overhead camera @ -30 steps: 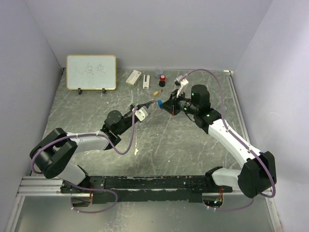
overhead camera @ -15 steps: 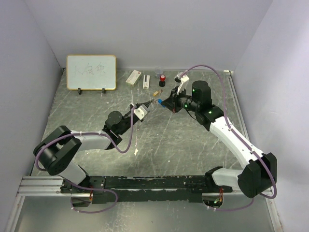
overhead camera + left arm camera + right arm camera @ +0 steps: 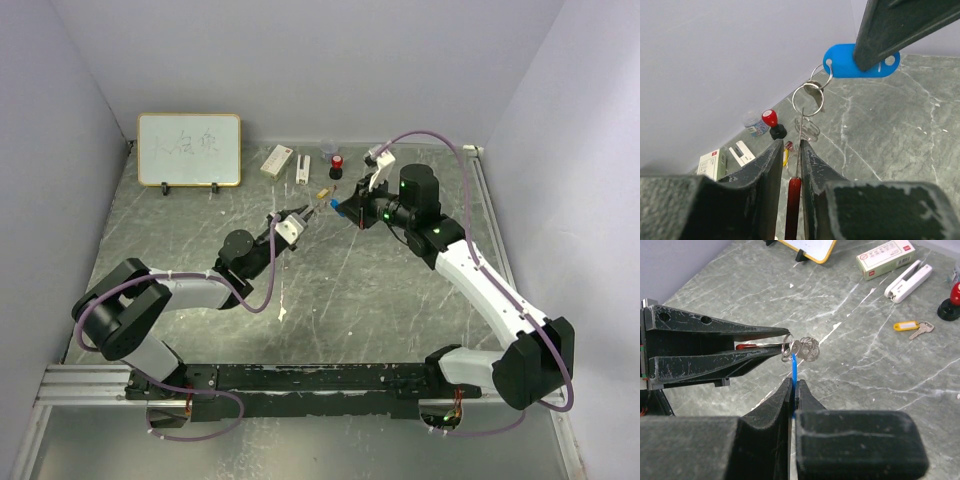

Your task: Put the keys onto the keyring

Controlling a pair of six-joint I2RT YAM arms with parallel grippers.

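My left gripper (image 3: 303, 214) is opening around the keyring's red tag (image 3: 792, 204). Its thin silvery loop (image 3: 800, 131) sticks up past the fingertips. My right gripper (image 3: 341, 207) is shut on the blue plastic head (image 3: 860, 61) of one key, edge-on in the right wrist view (image 3: 794, 366). That key's small rings and silver blade (image 3: 801, 349) hang at the left fingertips (image 3: 782, 332), touching the loop's end. I cannot tell whether they are linked. Both are in the air. The second key (image 3: 914, 327), with a yellow head, lies on the table (image 3: 323, 192).
At the back stand a small whiteboard (image 3: 189, 149), a white box with a red mark (image 3: 277, 160), a white clip-like piece (image 3: 302, 168) and a red-and-black cylinder (image 3: 337, 165). Grey walls close in the marbled table (image 3: 380, 300) on three sides.
The grippers have shifted only slightly, the right one upward, while staying tip to tip. The blue key remains held, and the red tag is still between the left fingers.
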